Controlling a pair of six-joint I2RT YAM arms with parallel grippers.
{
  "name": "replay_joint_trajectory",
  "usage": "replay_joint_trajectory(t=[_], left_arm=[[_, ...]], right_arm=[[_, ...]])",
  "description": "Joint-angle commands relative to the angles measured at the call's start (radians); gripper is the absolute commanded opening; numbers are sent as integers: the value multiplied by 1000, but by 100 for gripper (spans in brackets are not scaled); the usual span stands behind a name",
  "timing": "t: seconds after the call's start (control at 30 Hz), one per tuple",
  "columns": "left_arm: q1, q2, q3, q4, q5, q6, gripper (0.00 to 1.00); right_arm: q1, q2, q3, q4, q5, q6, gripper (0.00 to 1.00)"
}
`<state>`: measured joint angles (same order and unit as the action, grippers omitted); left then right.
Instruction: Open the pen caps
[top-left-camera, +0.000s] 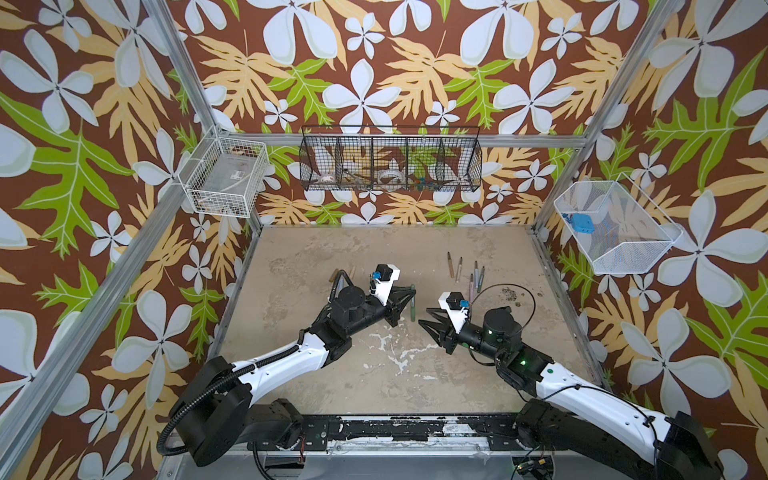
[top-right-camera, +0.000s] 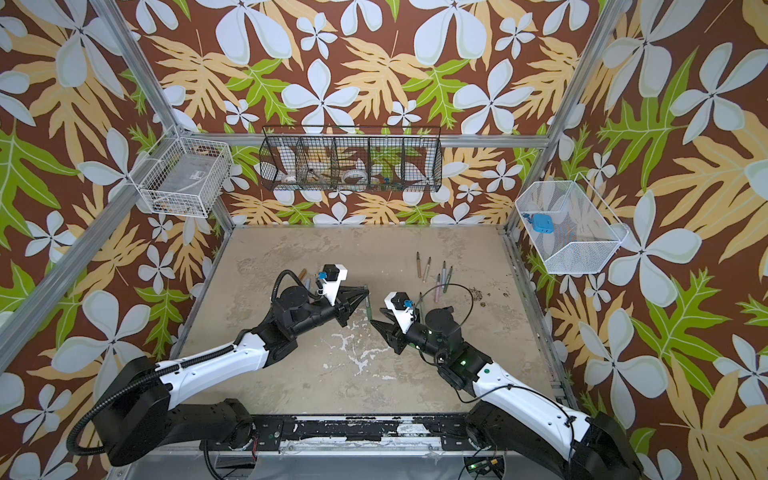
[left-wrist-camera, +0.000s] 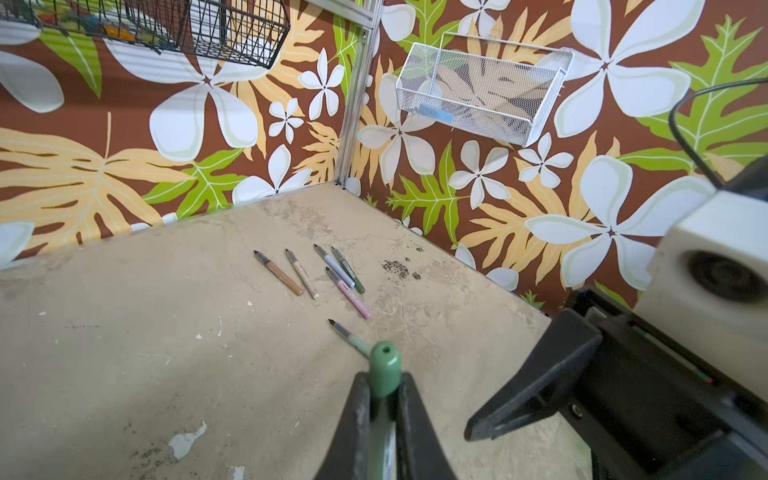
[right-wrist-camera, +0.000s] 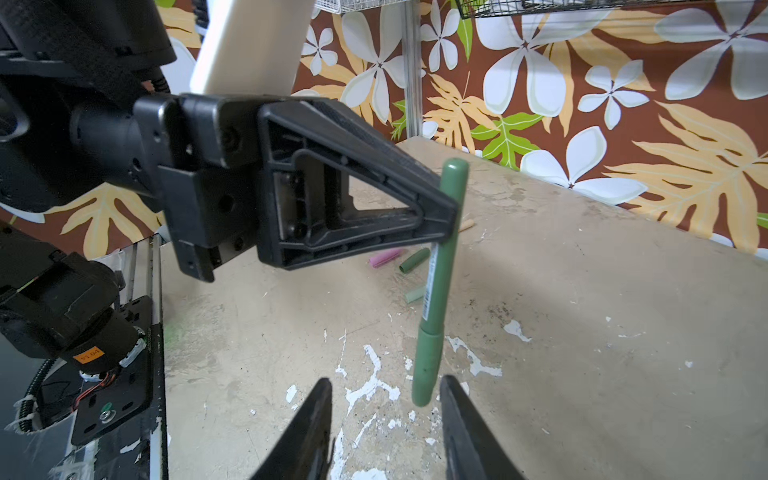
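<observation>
My left tool (right-wrist-camera: 451, 218) is clamped on the upper barrel of the last capped pen, a slim mid-green plastic marker (right-wrist-camera: 440, 270), holding it nearly upright over the middle of the bench (top-left-camera: 374, 257). Its stubby green cap (right-wrist-camera: 426, 365) points down. My right tool (right-wrist-camera: 385, 379) has its jaws apart either side of that cap, though I can't tell whether the cap sits between them or just ahead. Six bare-tipped pens (left-wrist-camera: 334, 266) lie far right, and loose caps (right-wrist-camera: 386, 257) lie far left. I judge this the final uncapping. Next I should close squarely on the cap and pull along the pen's axis.
</observation>
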<state>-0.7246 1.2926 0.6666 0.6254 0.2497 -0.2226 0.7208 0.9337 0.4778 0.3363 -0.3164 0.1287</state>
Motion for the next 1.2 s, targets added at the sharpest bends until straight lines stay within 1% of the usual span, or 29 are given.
replay_joint_trajectory(t=[0.0, 0.1, 0.3, 0.37, 0.57, 0.67, 0.7, 0.8, 0.87, 0.93, 0.97, 1.0, 1.07, 1.1, 1.17], left_arm=[[2, 4, -13, -5, 22, -47, 4], [2, 8, -31, 2, 42, -49, 4], [2, 14, -54, 50, 143, -46, 3], [2, 13, -60, 70, 175, -43, 3], [2, 9, -85, 117, 219, -46, 2], [2, 18, -83, 126, 238, -51, 2], [2, 20, -83, 131, 243, -55, 2], [2, 16, -88, 143, 259, -58, 1], [2, 6, -93, 148, 255, -60, 1], [2, 0, -96, 149, 254, -58, 2], [2, -1, -97, 149, 256, -58, 4], [2, -2, -98, 149, 260, -56, 14], [2, 0, -98, 148, 256, -56, 36], [2, -1, -99, 150, 253, -61, 44], [2, -3, -99, 150, 240, -80, 54]], right_arm=[[5, 10, 6, 39, -42, -11, 42], [5, 20, 12, 36, -36, -12, 41], [6, 52, 26, 12, 12, -8, 34], [6, 60, 28, 4, 27, -9, 34], [6, 87, 24, 11, 31, 6, 31], [6, 111, 29, 18, 0, 11, 29], [5, 119, 29, 23, -1, 17, 28], [6, 137, 32, 30, -10, 21, 20], [5, 144, 32, 34, -25, 19, 18], [5, 145, 31, 39, -39, 11, 12], [6, 144, 32, 39, -41, 6, 8], [6, 143, 33, 37, -35, 0, 1], [4, 140, 36, 31, -8, -16, 0], [5, 139, 40, 25, 12, -27, 0], [5, 136, 51, 17, 41, -42, 0]])
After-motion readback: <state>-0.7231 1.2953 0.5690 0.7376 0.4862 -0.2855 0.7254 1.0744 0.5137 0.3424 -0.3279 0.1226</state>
